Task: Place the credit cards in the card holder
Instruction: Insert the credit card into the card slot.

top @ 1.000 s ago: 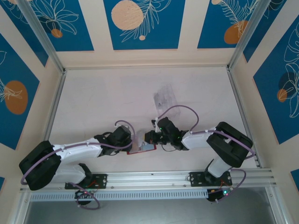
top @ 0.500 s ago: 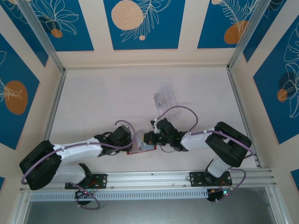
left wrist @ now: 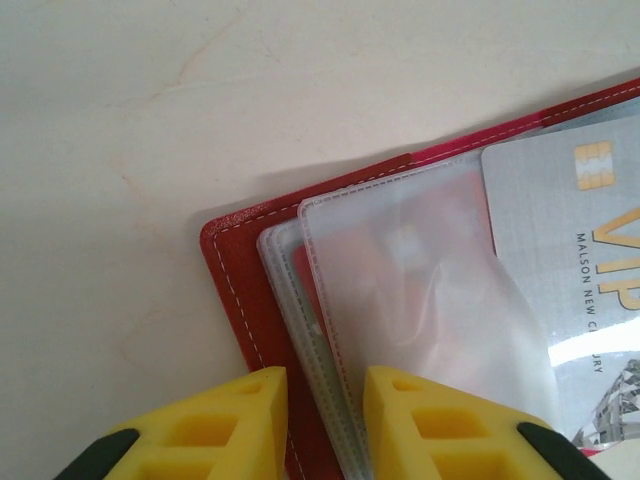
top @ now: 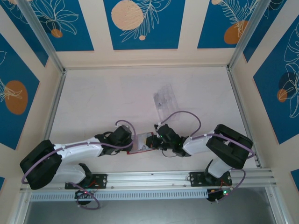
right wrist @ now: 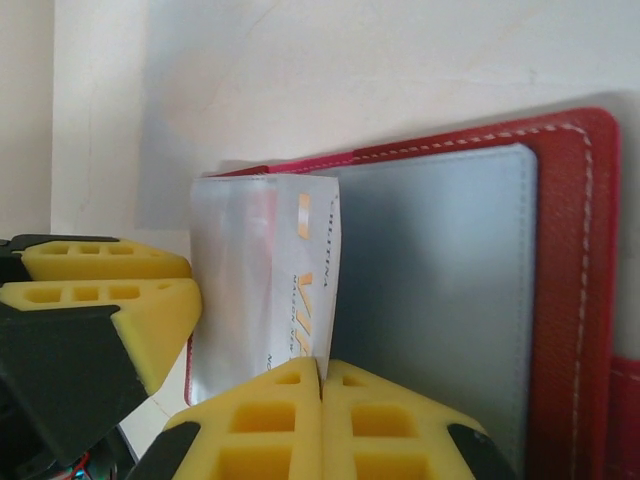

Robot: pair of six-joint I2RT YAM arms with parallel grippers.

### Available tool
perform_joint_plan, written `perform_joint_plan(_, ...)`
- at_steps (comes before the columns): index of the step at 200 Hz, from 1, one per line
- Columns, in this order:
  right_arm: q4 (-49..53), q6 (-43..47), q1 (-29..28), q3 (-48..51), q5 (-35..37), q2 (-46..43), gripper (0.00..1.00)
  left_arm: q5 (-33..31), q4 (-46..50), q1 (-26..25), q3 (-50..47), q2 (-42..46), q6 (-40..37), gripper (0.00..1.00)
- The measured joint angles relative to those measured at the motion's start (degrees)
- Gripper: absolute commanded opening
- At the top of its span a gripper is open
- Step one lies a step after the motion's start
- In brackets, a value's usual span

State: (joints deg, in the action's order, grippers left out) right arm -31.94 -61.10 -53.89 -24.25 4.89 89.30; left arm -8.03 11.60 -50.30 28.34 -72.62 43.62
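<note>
The holder lies open on the table, lower middle of the frame. The left hand, fingers narrowly apart, pinches its clear sleeves. The right hand is closed tight on a silver card.

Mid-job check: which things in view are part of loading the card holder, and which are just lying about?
In the job: red card holder, open, clamped by the left gripper; silver VIP card, in the right gripper.
Lying about: clear plastic tray, farther back on the table.
</note>
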Motion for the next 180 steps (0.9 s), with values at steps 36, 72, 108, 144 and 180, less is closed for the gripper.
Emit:
perform_joint_plan(36,-0.7,-2.0,-1.0,0.6,1.7,-0.1,0.00,0.0,0.0,-0.1,0.1,-0.1,0.0,0.26)
perform_joint_plan(72,-0.9,-3.9,-2.2,0.9,3.5,0.0,0.00,0.0,0.1,-0.1,0.2,-0.3,0.0,0.25)
perform_joint_plan(108,-1.3,-6.3,-3.8,2.1,5.9,-0.7,0.00,0.0,0.1,-0.2,0.5,-0.7,0.0,0.25)
perform_joint_plan(144,-1.3,-8.0,-4.8,2.4,7.4,-1.0,0.00,0.0,0.1,-0.3,0.5,-0.7,0.0,0.25)
perform_joint_plan(180,-1.3,-9.5,-5.4,2.6,8.4,-0.7,0.00,-0.2,0.1,-0.5,0.7,-1.0,0.0,0.25)
